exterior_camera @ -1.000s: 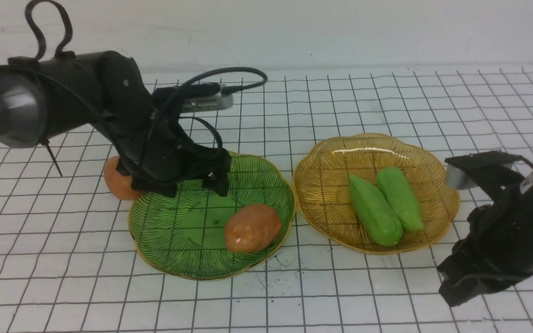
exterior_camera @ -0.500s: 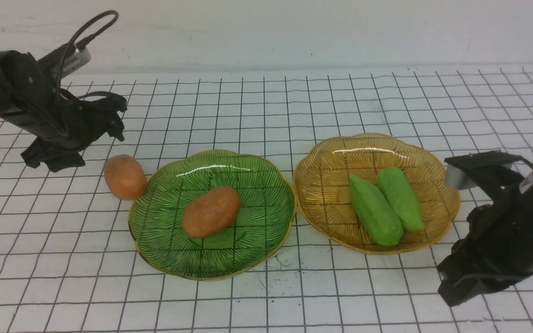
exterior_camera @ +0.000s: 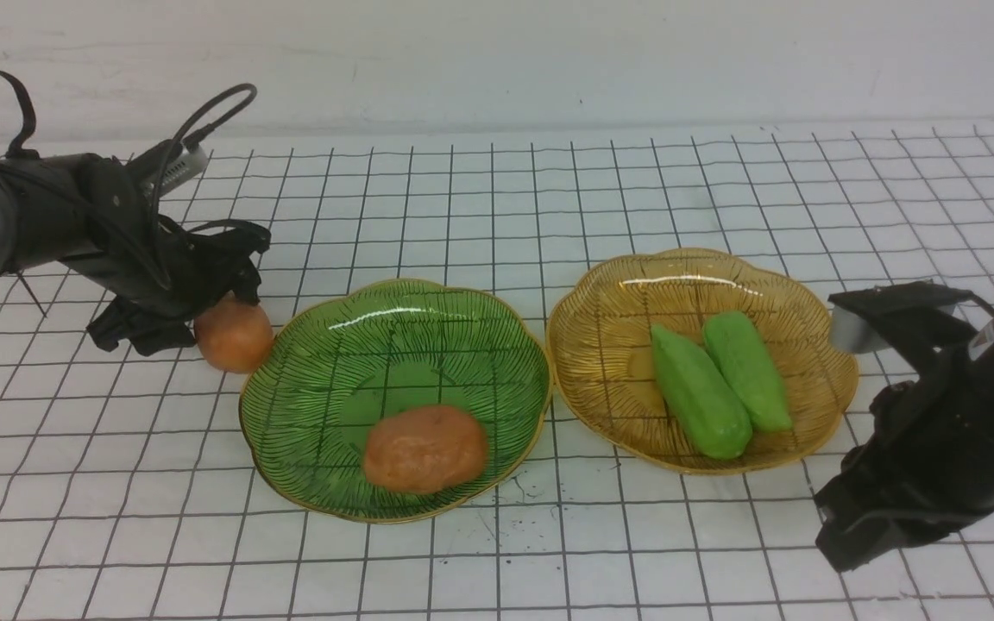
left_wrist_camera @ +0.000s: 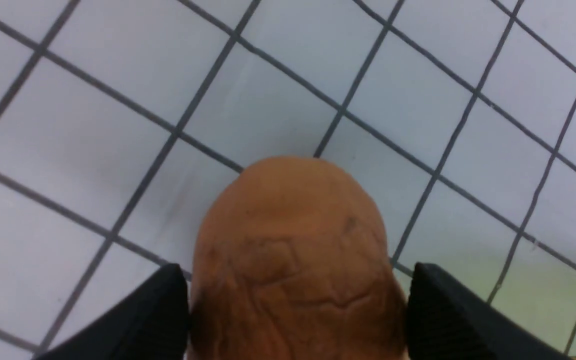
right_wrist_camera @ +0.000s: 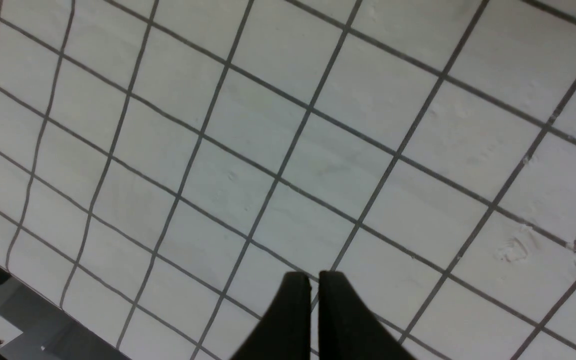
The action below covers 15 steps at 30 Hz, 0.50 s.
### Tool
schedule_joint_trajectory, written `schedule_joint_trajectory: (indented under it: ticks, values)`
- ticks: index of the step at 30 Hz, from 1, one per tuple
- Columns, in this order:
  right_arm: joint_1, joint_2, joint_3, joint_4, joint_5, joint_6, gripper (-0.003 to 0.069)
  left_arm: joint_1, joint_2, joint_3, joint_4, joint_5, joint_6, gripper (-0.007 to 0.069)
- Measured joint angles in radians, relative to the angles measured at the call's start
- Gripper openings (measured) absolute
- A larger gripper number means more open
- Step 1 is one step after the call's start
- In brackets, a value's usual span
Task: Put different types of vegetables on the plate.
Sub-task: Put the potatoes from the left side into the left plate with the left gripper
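Second potato [exterior_camera: 234,335] is sitting between the jaws of my left claw [left_wrist_camera: 295,272], now back from the green plate [exterior_camera: 316,362].
Jaws are narrowing; I cannot tell if they are gripping yet. It looks like the last vegetable awaiting plating.

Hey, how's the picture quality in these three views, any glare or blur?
Front view: white glare streaks on the far inner walls of the green plate and the amber plate, otherwise even light with soft shadows. Left wrist view: the potato sits very close and looks soft. Right wrist view: the grid table is sharp, no glare.
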Motion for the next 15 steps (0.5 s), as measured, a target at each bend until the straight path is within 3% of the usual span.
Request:
schedule_joint_trajectory:
  ticks: [15]
  values:
    - [0.000, 0.000, 0.000, 0.002, 0.000, 0.003, 0.0015, 0.000, 0.013, -0.012, -0.007, 0.009, 0.016, 0.0475]
